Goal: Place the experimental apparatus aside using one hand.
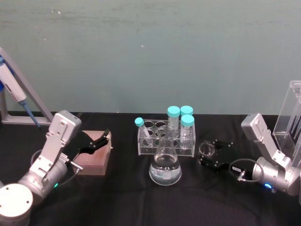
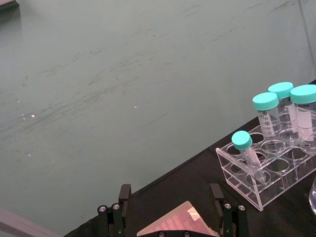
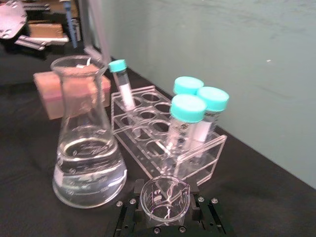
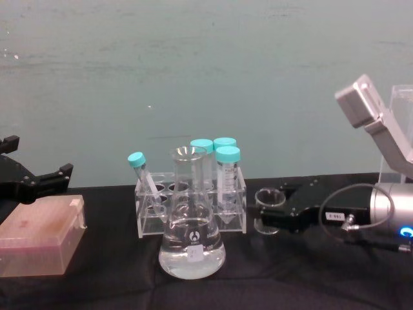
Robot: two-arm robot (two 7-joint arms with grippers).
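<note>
My right gripper (image 1: 208, 155) reaches in from the right, its black fingers (image 3: 200, 210) closed on either side of the small glass beaker (image 1: 207, 149), which stands low over the black table. The beaker (image 3: 164, 200) is empty and upright; in the chest view the beaker (image 4: 267, 208) sits just right of the tube rack. The conical flask (image 1: 165, 165) with clear liquid stands in front of the rack, left of the beaker. A tall clear acrylic stand (image 1: 292, 115) is at the far right, behind the right arm. My left gripper (image 1: 96, 140) hovers open over a brown box.
A clear tube rack (image 1: 165, 137) with teal-capped tubes (image 1: 174, 112) stands behind the flask. The brown box (image 1: 95, 157) lies at the left under the left gripper. A blue and white pipette (image 1: 14, 87) leans on a stand at the far left. A green wall runs along the table's back.
</note>
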